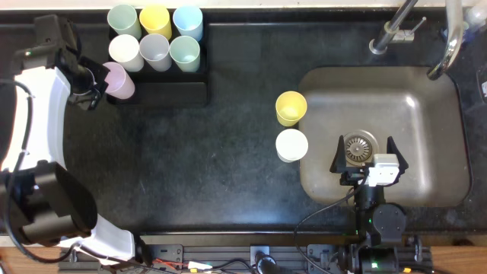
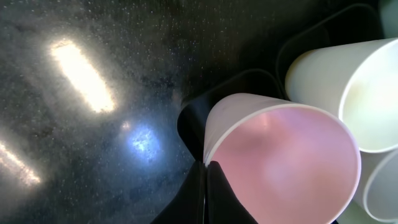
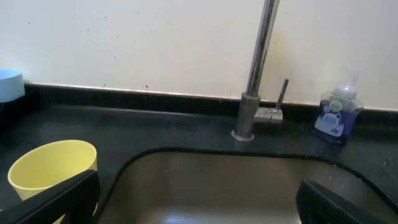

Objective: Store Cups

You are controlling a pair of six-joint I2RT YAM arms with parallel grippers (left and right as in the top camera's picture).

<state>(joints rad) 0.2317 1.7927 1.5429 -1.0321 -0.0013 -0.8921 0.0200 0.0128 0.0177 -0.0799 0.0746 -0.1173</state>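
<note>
Your left hand point(image 1: 97, 82) pinches the tilted pink cup point(image 1: 119, 81) by its rim (base at the rack's front-left corner); your right hand point(image 1: 370, 156) hangs open.

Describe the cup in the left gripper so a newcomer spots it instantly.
Find the black tray at the back left of the counter, loaded with six cups. At its left edge the left gripper pinches one cup by the rim. That pink cup is the only pink one; the tray's cups are white, green, yellow or blue.
</note>
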